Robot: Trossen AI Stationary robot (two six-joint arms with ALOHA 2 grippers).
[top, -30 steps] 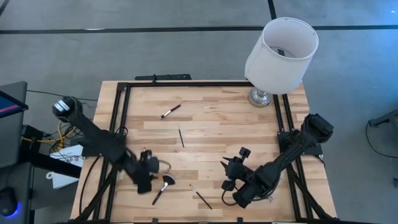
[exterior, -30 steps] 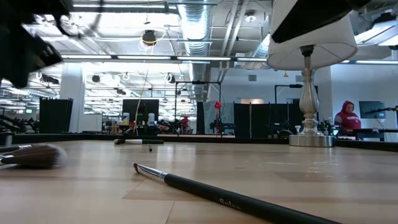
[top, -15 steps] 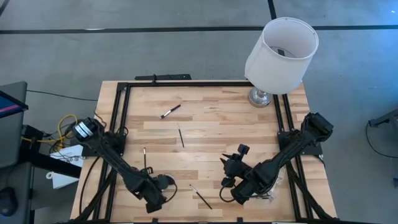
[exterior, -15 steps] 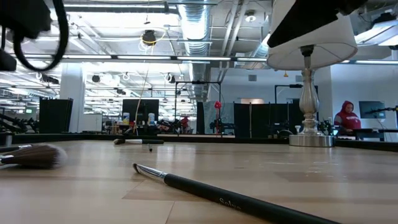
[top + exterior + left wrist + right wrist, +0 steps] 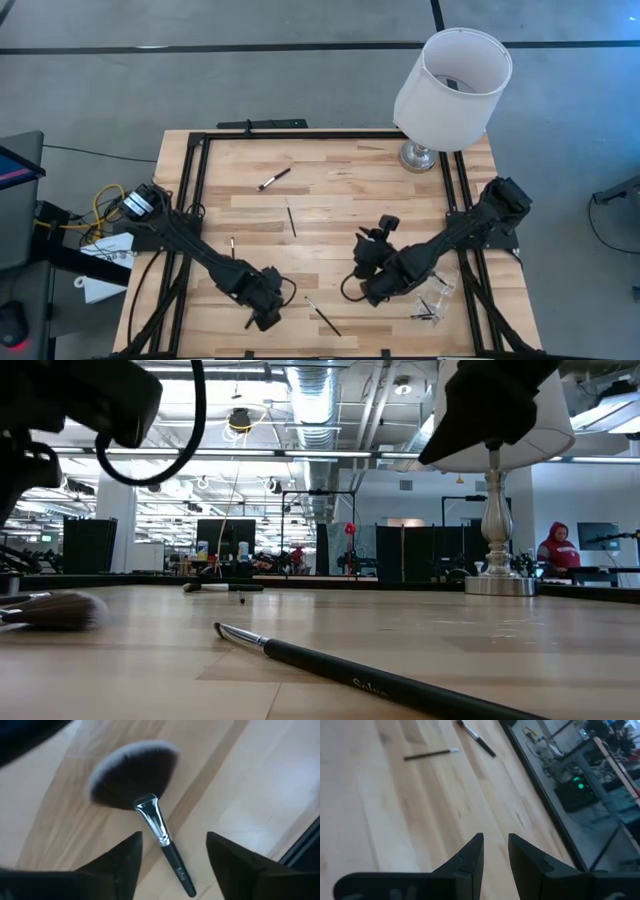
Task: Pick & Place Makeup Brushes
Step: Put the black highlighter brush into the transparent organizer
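Hovering low over the near left part of the wooden counter, the left pincer stands with its two dark fingers spread wide, the fan brush lying flat on the boards between and just ahead of them. A second ago this pincer was half closed and the arm stood farther back beside the brush; it has since swung forward over the brush and opened. That reads as the approach to a grasp: the handle with its silver ferrule runs into the gap between the fingers, but nothing is gripped yet, and the brush rests where it lay.

In the low view the same fluffy head shows at the left edge, with a slim black brush lying diagonally in the foreground, untouched. From above, further brushes are scattered: one with a pale tip toward the far side, a thin one near the middle, a short one beside the left arm, and a few small ones near the right edge.

The right pincer is held above bare boards right of centre, its fingers close together with a narrow gap and nothing between them; the right arm has edged slightly toward the centre. A white lamp stands at the far right corner.
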